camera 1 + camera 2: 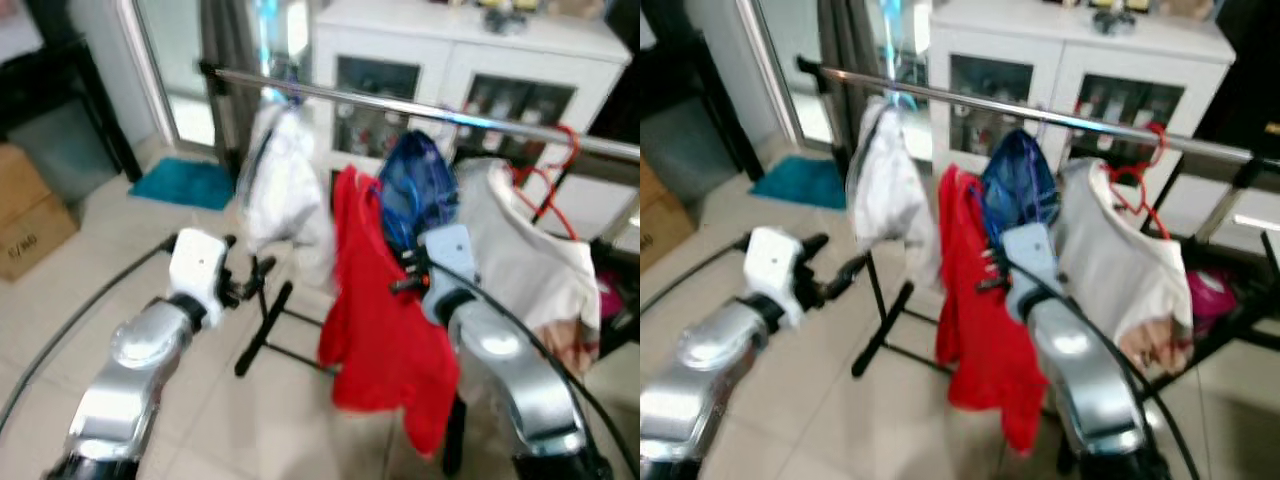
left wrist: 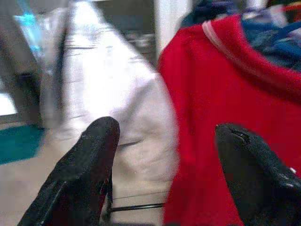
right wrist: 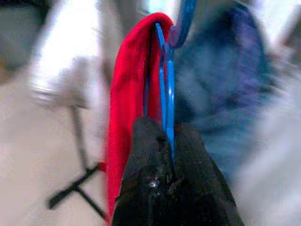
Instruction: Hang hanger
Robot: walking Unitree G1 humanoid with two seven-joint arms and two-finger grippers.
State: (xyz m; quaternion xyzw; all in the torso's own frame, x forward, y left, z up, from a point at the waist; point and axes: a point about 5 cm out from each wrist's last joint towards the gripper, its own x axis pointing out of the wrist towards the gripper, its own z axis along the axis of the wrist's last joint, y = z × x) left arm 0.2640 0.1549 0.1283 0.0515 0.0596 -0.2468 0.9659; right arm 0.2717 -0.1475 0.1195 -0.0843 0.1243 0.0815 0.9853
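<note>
A red garment (image 1: pixel 385 340) hangs on a blue hanger (image 3: pixel 164 94). My right gripper (image 3: pixel 167 129) is shut on that hanger's wire, just below the silver rail (image 1: pixel 400 105) of a clothes rack; the hanger's hook rises toward the rail. On the rail hang a white garment (image 1: pixel 285 190), a blue garment (image 1: pixel 415 185) behind the red one, and a cream garment (image 1: pixel 525 260) on a red hanger (image 1: pixel 550 170). My left gripper (image 1: pixel 255 280) is open, held left of the red garment, with nothing between its fingers (image 2: pixel 89 155).
The rack's black foot (image 1: pixel 265 330) stretches across the tiled floor between my arms. A white cabinet (image 1: pixel 470 60) stands behind the rack. A cardboard box (image 1: pixel 30 215) and a teal mat (image 1: pixel 185 182) lie to the left.
</note>
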